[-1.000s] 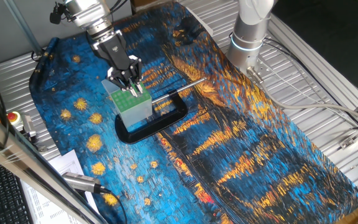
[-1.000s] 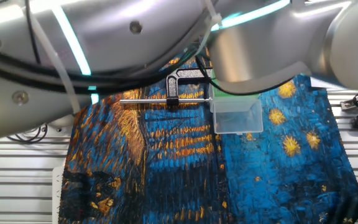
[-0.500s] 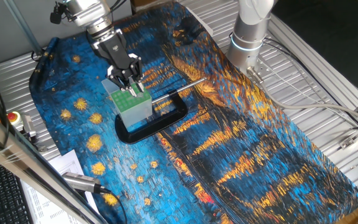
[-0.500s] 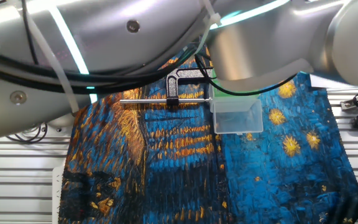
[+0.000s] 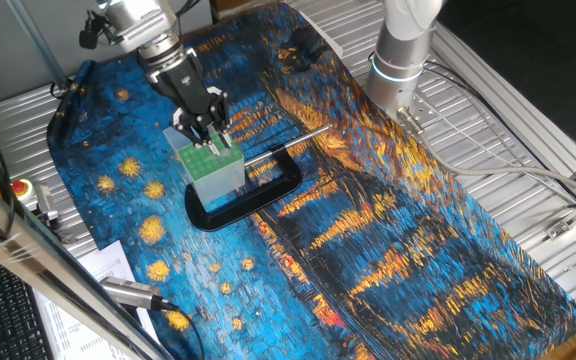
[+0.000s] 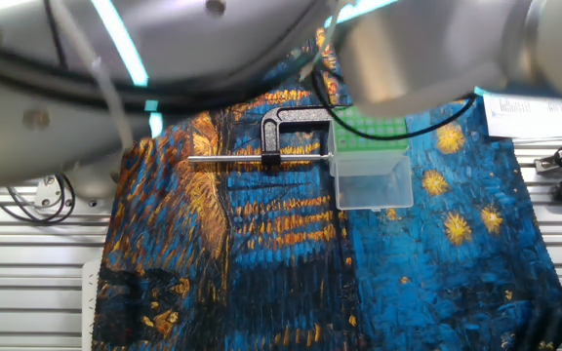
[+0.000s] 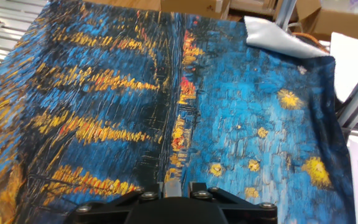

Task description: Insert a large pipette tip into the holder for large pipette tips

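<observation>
The holder (image 5: 216, 172) is a clear box with a green holed top plate (image 5: 202, 158), standing inside a black clamp frame. It also shows in the other fixed view (image 6: 371, 181), where the arm hides part of its green top. My gripper (image 5: 212, 138) hangs tilted over the green plate, fingertips just above it and close together. In the hand view a pale strip, the large pipette tip (image 7: 171, 186), sits pinched between the two dark fingers (image 7: 194, 186). I cannot make out its lower end against the plate.
A black C-shaped clamp (image 5: 253, 195) lies around the holder, with a shiny metal rod (image 5: 293, 140) pointing right; both show in the other fixed view (image 6: 283, 122). A blue and orange painted cloth (image 5: 388, 230) covers the table. The arm's base (image 5: 403, 50) stands at the back right.
The arm has shifted up and away in the other fixed view, uncovering more of the green plate. The gripper stays over the holder, nearly unmoved.
</observation>
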